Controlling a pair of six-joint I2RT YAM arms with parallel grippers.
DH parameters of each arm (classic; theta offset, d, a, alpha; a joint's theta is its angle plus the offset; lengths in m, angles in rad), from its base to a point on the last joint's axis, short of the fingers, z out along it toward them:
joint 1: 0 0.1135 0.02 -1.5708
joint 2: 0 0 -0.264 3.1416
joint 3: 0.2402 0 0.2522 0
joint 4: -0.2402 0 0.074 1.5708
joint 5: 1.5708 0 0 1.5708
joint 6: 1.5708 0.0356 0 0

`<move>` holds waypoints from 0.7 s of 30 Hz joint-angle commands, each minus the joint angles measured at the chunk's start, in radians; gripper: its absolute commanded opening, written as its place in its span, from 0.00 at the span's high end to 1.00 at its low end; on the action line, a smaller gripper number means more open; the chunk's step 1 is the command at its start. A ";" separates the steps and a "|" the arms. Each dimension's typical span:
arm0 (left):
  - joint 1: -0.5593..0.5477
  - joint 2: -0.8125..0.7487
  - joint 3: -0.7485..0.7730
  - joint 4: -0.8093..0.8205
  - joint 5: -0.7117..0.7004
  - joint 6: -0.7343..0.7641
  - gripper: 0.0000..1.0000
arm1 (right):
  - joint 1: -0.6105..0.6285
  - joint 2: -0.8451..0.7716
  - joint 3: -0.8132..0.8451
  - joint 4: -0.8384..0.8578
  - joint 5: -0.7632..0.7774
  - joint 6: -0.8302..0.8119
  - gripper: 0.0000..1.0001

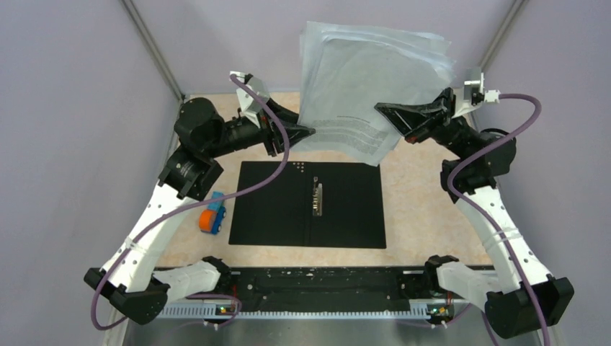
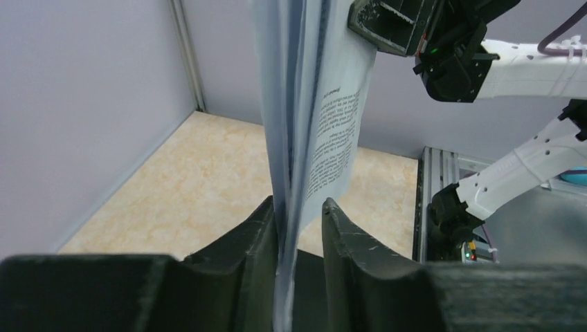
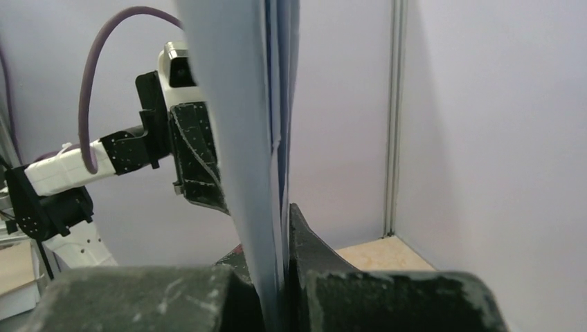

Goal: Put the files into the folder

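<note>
While the right end effector (image 1: 383,110) clamped the files (image 1: 367,72) upright over the surface's (image 1: 421,209) far edge, the left end effector (image 1: 308,132) straddling them, not gripping, the open folder (image 1: 277,209) lay unfilled.

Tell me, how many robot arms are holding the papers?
1. The left arm's fingers stand open around the files' left side; the right arm's fingers grip their right side, above the open folder.
</note>
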 commanded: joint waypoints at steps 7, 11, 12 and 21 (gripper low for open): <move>0.003 0.038 0.075 0.167 0.020 0.057 0.44 | 0.009 0.021 0.142 -0.021 -0.153 -0.016 1.00; 0.003 0.076 0.109 0.200 0.005 0.095 0.40 | 0.009 0.055 0.188 -0.032 -0.205 -0.011 1.00; 0.004 0.084 0.120 0.202 0.004 0.108 0.40 | 0.008 0.062 0.198 -0.042 -0.214 -0.017 1.00; 0.053 0.156 0.175 0.287 0.112 0.110 0.39 | 0.008 0.118 0.274 -0.229 -0.195 -0.200 1.00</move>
